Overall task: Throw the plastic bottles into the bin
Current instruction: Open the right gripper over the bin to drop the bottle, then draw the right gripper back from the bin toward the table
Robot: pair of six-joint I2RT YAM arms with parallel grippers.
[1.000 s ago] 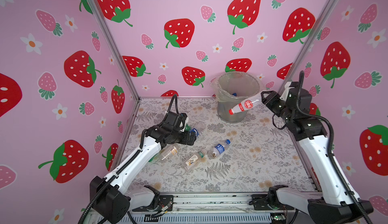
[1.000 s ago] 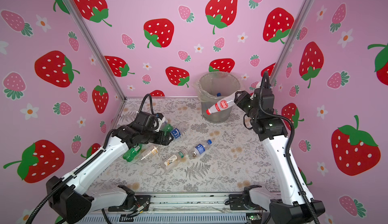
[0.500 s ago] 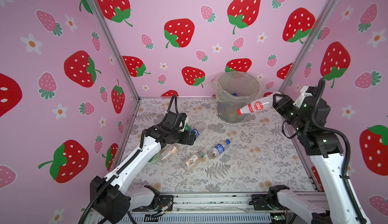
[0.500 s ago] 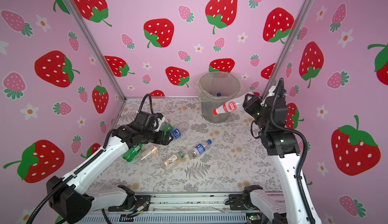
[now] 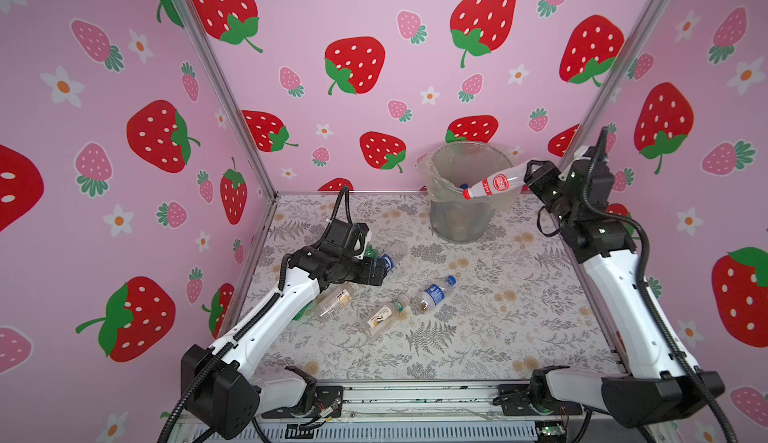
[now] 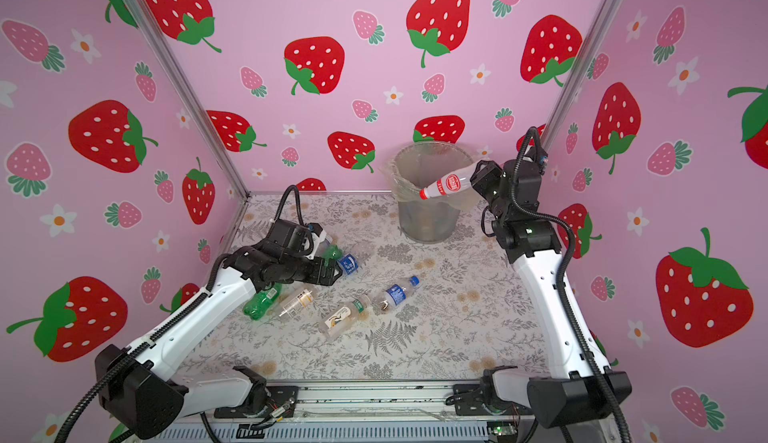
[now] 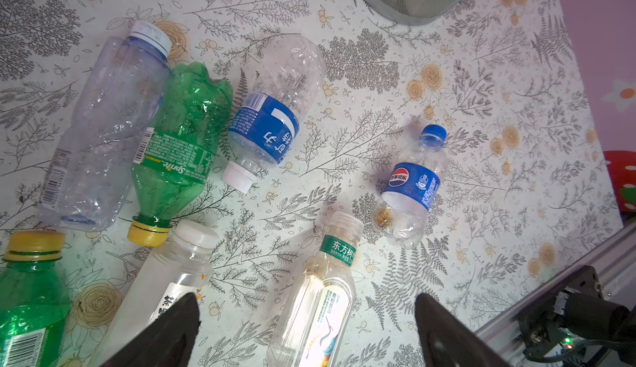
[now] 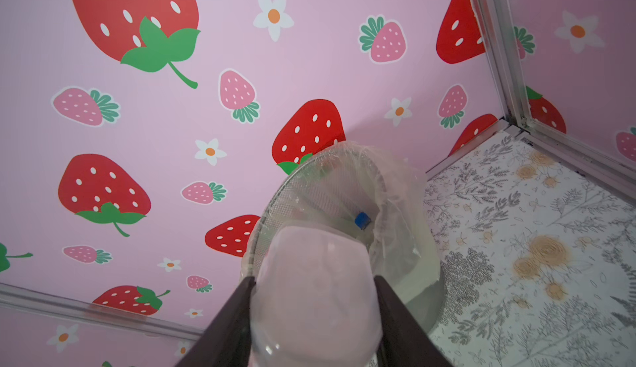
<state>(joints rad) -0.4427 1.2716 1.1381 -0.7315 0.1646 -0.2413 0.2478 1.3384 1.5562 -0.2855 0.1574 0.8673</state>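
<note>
Right fingers (image 8: 234, 317) clamp the red-labelled bottle (image 5: 496, 182) by its base, cap dipping over the bin (image 5: 461, 220); let go now, it may clip the rim and tumble out. Left fingers (image 7: 168, 341) gape empty.

counter (image 5: 519, 337): your fern-and-flower print top | bin (image 5: 459, 225): stands upright near the back wall, right of centre | plastic bottles (image 7: 272, 121): you have seven on their sides, left half, two green | blue-capped bottle (image 6: 397, 293): nearest the middle, base just beside the green-banded bottle (image 6: 345, 316)
</note>
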